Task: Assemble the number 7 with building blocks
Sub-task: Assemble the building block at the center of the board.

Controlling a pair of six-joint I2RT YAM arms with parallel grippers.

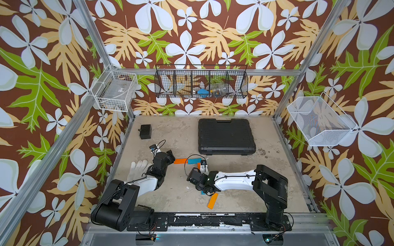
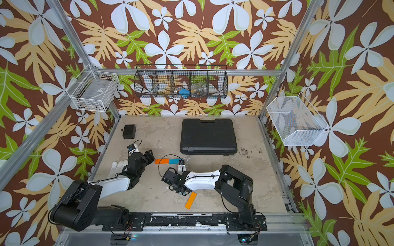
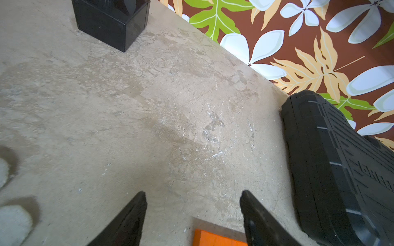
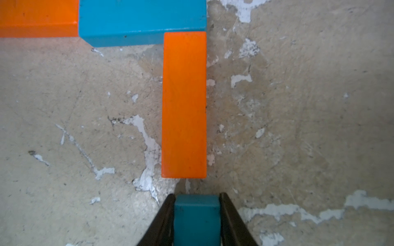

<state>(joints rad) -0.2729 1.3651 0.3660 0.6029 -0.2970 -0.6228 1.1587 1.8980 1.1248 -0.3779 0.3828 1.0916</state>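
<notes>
The building blocks are flat rectangular bars of one size with plain painted faces. I count five: three bright orange and two sky blue.

The number 7 lies partly built in the middle of the surface (image 1: 170,132), in front of the black case (image 1: 226,136). Its top bar is the orange top block (image 1: 180,161) set end to end with the blue top block (image 1: 194,160). In the right wrist view the orange stem block (image 4: 184,104) butts against the long side of the blue top block at its outer end, square to it, with their edges flush.

The second blue block (image 4: 196,219) sits in line with that stem, a narrow gap short of its free end. The right gripper (image 4: 196,194) has its fingers (image 4: 162,223) pressed against both long sides of this block.

The loose orange block (image 1: 212,200) lies tilted near the front of the surface, just beside the right arm and well apart from the figure.

The left gripper (image 3: 193,192) is just beside the free end of the orange top block. Its fingers (image 3: 128,219) are spread and pinch nothing.

Also on the surface are one small black box (image 1: 145,131) and one white glove (image 1: 138,170). Three wire baskets hang on the walls: two white, one black.
</notes>
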